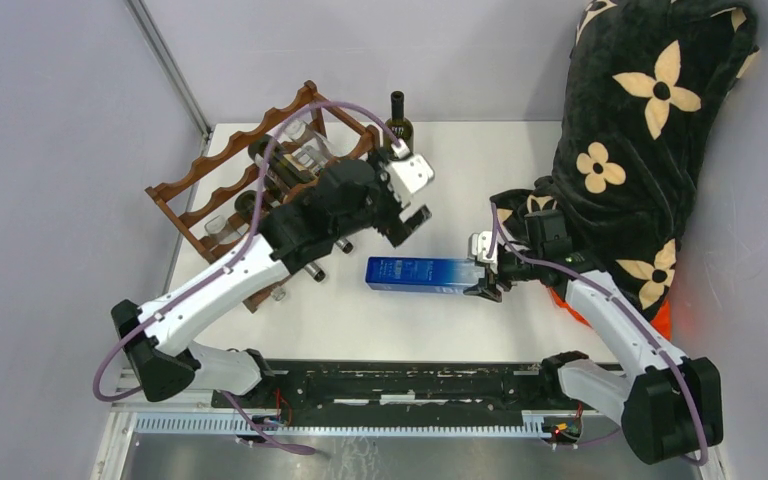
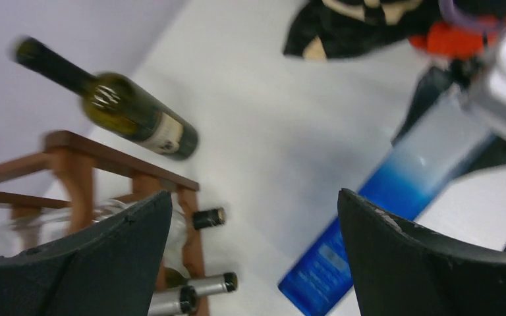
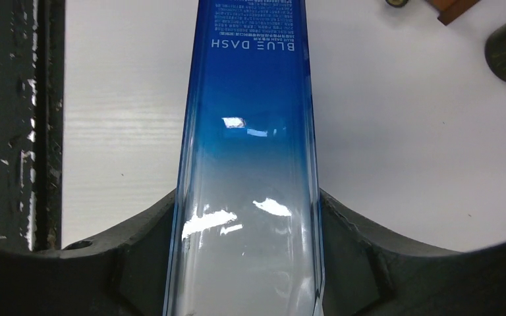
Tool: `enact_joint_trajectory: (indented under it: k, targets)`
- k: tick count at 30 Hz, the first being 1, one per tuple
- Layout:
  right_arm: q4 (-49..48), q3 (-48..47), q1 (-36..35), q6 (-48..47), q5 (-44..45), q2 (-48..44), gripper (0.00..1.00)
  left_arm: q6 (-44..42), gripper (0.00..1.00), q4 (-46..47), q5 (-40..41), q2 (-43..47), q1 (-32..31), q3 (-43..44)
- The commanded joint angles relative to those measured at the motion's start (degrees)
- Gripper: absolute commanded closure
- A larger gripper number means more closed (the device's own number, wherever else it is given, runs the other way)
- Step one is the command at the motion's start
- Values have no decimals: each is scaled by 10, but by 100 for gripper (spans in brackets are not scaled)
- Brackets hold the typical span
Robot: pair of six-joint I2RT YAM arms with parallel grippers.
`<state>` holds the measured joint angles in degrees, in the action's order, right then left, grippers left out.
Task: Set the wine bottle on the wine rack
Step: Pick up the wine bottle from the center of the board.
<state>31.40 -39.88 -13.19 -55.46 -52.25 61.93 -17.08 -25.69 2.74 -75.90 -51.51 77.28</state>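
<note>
My right gripper (image 1: 488,278) is clamped on the pale end of the blue bottle (image 1: 420,273), which is held tilted, that end raised off the table (image 1: 500,150), right of the wine rack (image 2: 72,174), a grip for carrying it rackward. My left gripper (image 2: 253,197) hangs wide apart over the rack's right end, probably to steady the handover. A green bottle (image 1: 398,125) stands just beyond that end.

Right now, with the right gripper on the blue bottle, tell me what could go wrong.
1. The right gripper clamps the long blue-to-clear glass bottle near one end; lifted, the smooth glass could pivot or slip.
2. The dark reddish-brown wooden wine rack already holds bottles with necks poking out; the new one may strike them.
3. The open left gripper hovers close to the upright dark green glass bottle and could topple it.
</note>
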Motion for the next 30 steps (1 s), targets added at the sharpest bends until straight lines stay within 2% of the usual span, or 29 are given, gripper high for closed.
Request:
enact_joint_trajectory:
  k: [1,7,13,17,22,30]
  targets:
    - [-186,22,-47,141,-89,-59,100,58,0,-44,96,0,5,124]
    - [-405,87,-163,322,5,-92,100,81,0,-54,130,22,5,164]
    - [-562,81,-286,444,140,-48,100,104,0,-47,146,59,5,168]
    - [-646,62,-337,518,224,-4,100,109,0,-48,157,77,5,161]
    - [-675,29,-378,552,312,46,100,113,0,-47,166,94,5,149]
    - [-698,-35,-396,590,344,113,100,117,0,-42,175,110,5,131]
